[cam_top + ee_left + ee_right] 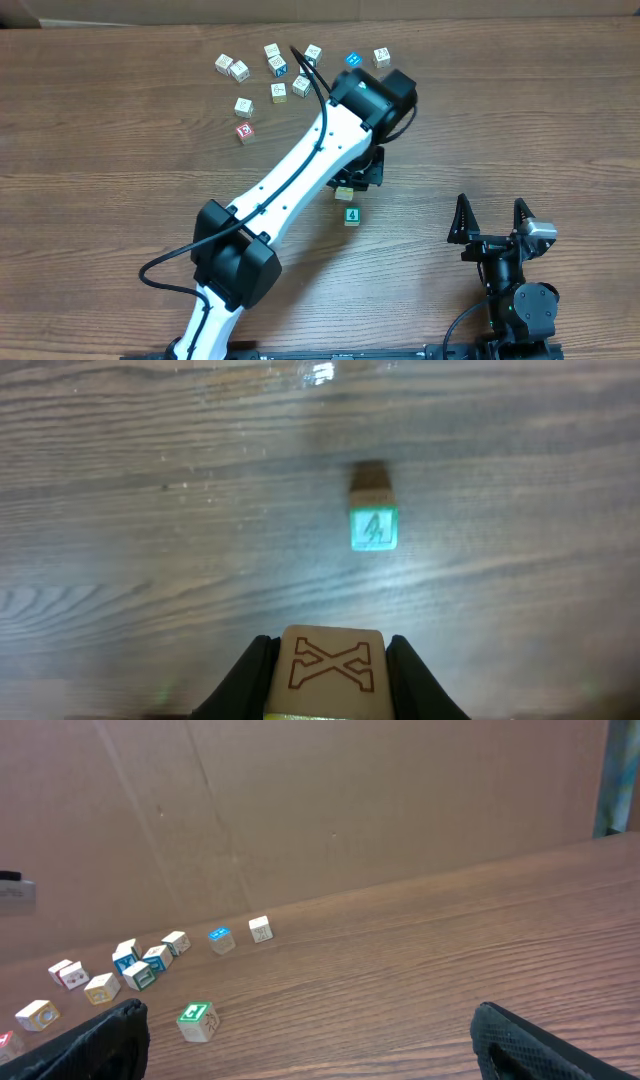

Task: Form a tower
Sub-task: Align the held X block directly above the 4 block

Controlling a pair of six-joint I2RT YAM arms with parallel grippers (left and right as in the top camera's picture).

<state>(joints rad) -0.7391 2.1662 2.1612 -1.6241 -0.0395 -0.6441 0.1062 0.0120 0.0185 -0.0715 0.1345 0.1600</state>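
My left gripper (332,660) is shut on a pale wooden cube (334,665) with a brown X outline on its face and a yellow strip at its lower edge. From overhead, the left gripper (352,183) holds this cube (344,192) just behind a green-faced cube (351,215) that sits alone on the table. The green-faced cube (374,529) lies ahead of the held one, apart from it; it also shows in the right wrist view (197,1019). No stacked tower shows in any view. My right gripper (493,215) rests open at the front right, its jaws (310,1025) holding nothing.
Several loose letter cubes (275,70) are scattered at the back of the wooden table, among them a blue one (352,60) and a red one (244,131). A brown cardboard wall (320,810) closes off the far side.
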